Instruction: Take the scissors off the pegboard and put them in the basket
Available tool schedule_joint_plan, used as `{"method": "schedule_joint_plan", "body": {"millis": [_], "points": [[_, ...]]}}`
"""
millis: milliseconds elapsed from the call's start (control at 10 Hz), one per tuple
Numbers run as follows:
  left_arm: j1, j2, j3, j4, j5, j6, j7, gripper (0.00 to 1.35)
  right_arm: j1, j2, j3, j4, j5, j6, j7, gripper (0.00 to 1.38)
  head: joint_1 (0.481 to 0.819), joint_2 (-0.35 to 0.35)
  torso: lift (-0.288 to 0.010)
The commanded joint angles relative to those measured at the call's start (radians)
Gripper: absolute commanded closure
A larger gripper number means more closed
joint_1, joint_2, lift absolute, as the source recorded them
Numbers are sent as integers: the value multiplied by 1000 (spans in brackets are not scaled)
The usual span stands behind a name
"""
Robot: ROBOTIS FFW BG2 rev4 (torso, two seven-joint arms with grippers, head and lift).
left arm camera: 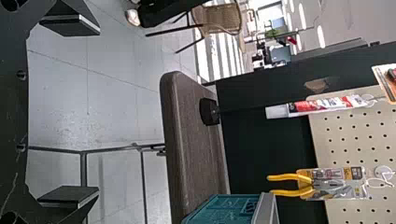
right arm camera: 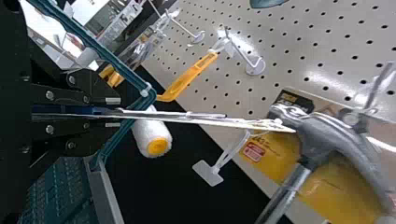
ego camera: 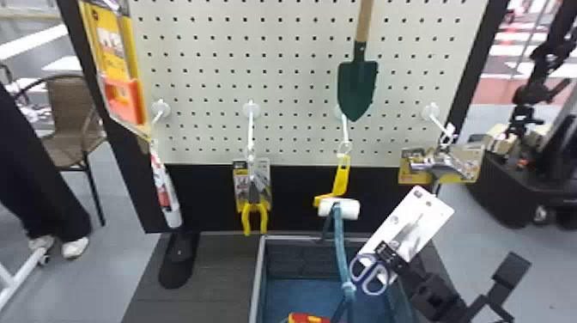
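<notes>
Scissors point(ego camera: 408, 234) off the pegboard point(ego camera: 296, 86), basket point(ego camera: 256, 283) next.
Head view: lower right, pinched in the right gripper point(ego camera: 400, 265); centring over the basket, then release, seems due. Left wrist view: left gripper point(left arm camera: 98, 111) spread, left edge. Right wrist view: scissors clamped, left of centre.

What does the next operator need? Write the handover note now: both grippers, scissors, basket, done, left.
Right gripper: shut on the carded scissors by their handle end.
Left gripper: open, empty.
Scissors: tilted, in front of the pegboard.
Basket: below the board.
Done: scissors off the pegboard.
Left: bring them over the basket, lower, release. Probably watch the basket's raised teal handle on the way.
</notes>
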Motion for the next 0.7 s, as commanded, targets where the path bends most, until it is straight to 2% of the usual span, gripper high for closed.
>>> {"method": "schedule_joint_plan", "body": {"millis": [0,600], "points": [[-4,4,-4,3,1,0,0,102,-8,-1,27,25,-9,-2,0,1289,549,0,-100],[-8,3,-6,8,6,0,0,102,-36,-13,121,111,-47,-11,2,1289,549,0,-100]]}}
